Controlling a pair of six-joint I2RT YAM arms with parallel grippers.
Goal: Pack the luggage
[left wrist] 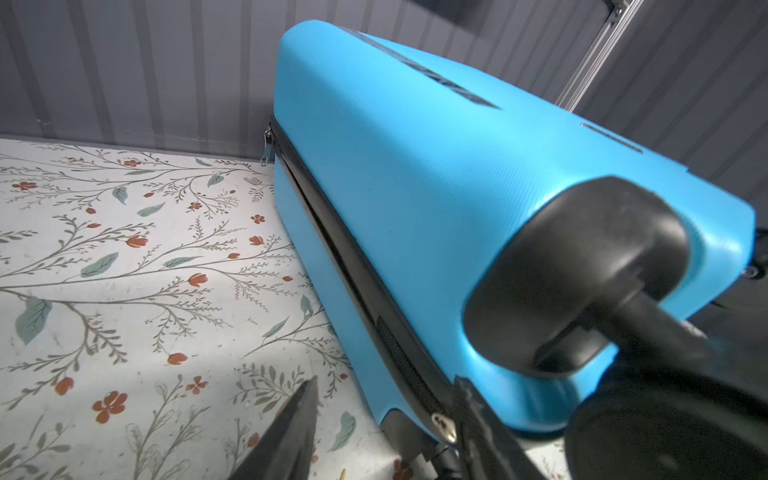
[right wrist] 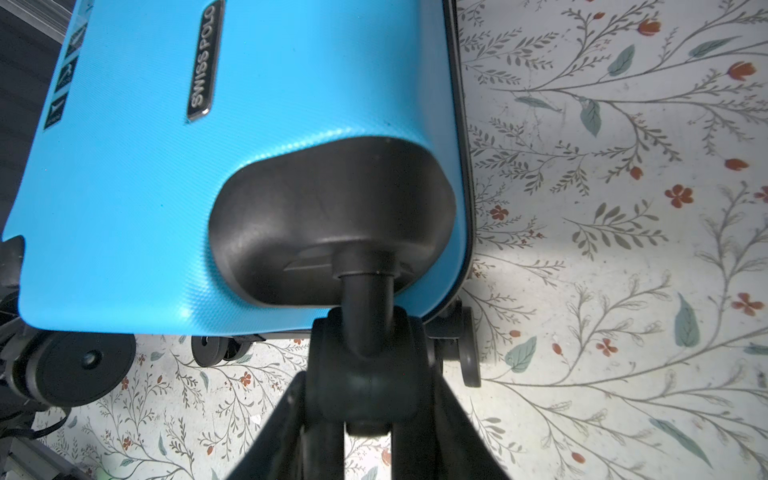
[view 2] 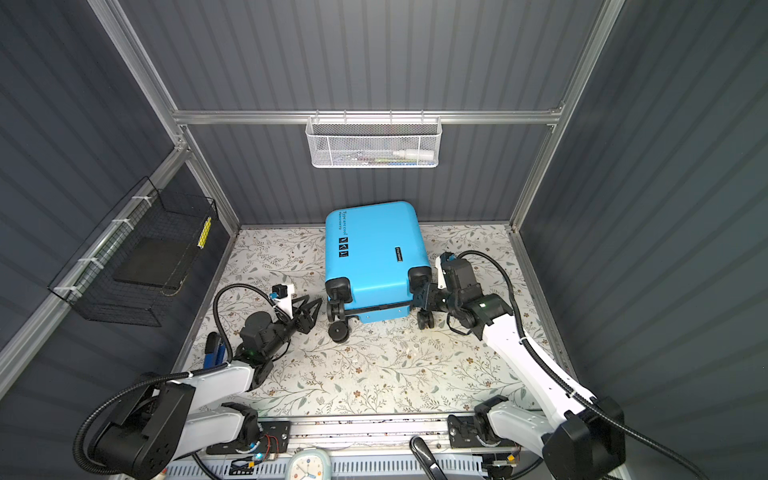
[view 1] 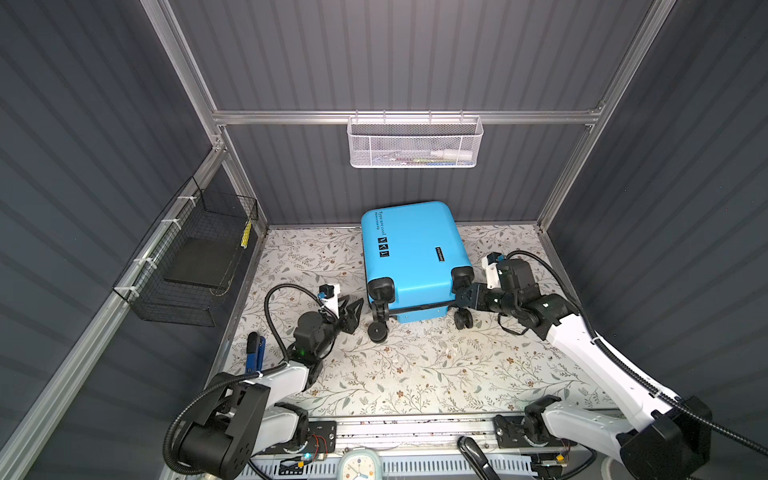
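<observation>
The luggage [view 1: 411,253] [view 2: 374,253] is a bright blue hard-shell suitcase. It lies closed and flat on the floral table with its black wheels toward me. My right gripper [view 1: 467,296] [view 2: 428,296] [right wrist: 370,386] is shut on the near-right upper wheel [right wrist: 365,365], whose black caster fork sits between the fingers. My left gripper [view 1: 352,309] [view 2: 309,309] [left wrist: 386,415] stands open just left of the near-left wheels [view 1: 377,332] [left wrist: 665,436]. It holds nothing, and one finger lies close to the zipper seam [left wrist: 374,291].
A white mesh basket [view 1: 414,143] with small items hangs on the back wall. A black wire basket [view 1: 191,257] holding a dark flat item is fixed to the left wall. A blue-handled tool [view 1: 254,353] lies by the left arm, and a clock [view 1: 359,465] sits at the front rail.
</observation>
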